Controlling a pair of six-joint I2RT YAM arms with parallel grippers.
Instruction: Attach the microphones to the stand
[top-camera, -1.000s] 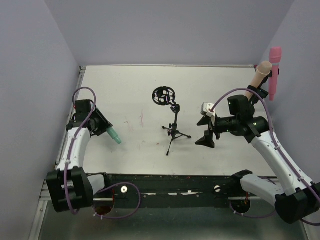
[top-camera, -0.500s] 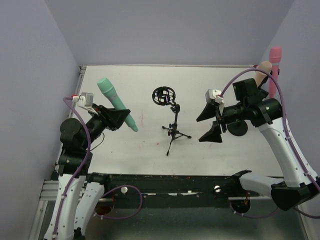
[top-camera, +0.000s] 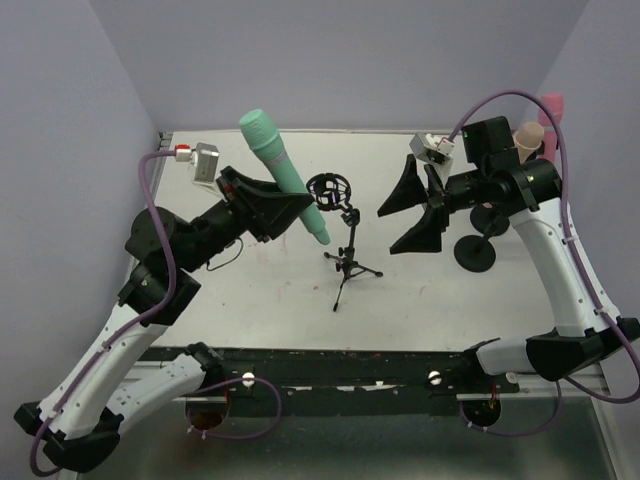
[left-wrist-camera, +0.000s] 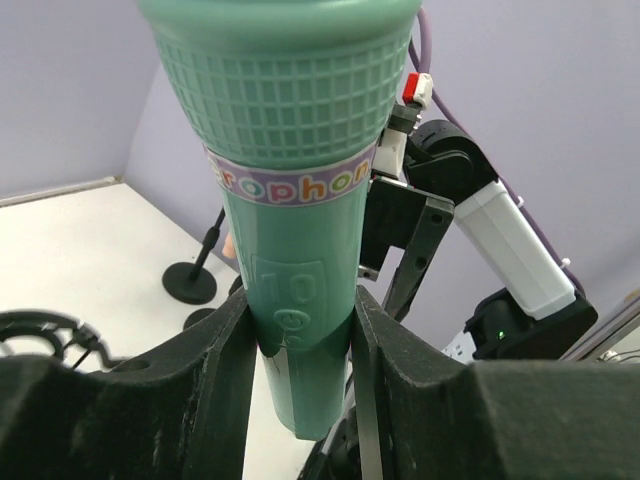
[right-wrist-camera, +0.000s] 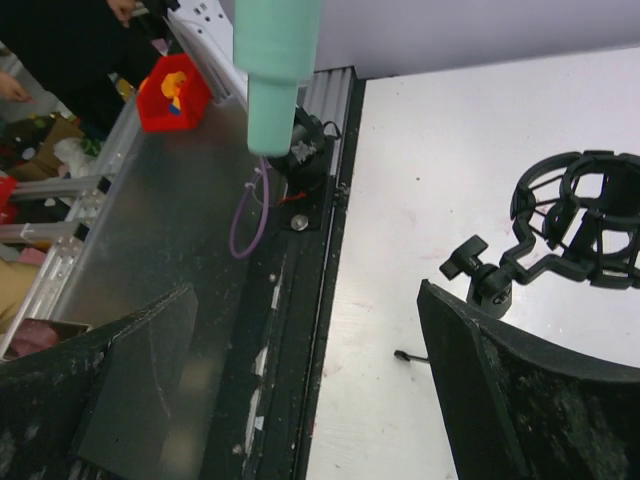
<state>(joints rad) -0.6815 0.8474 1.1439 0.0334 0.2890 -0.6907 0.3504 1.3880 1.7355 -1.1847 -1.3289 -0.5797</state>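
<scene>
— What crowds the tripod stand (top-camera: 349, 262)?
— Left of it, the teal microphone (top-camera: 285, 175) slants down in the left gripper (top-camera: 287, 207), its tail crossing the left edge of the ring cradle (top-camera: 328, 190); contact cannot be told. Right of it, the right gripper (top-camera: 409, 212) hangs near the ring, jaws spread wide.
— And open room?
— The table (top-camera: 260, 300) in front of the stand's legs is bare, and behind the ring too. Farther right stands a round-based post (top-camera: 475, 252).

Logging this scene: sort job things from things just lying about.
Job: teal green plastic microphone in left jaws; bright pink microphone; pale peach microphone; black tripod stand with ring mount.
Lying about: red plastic bin; yellow piece inside it.
</scene>
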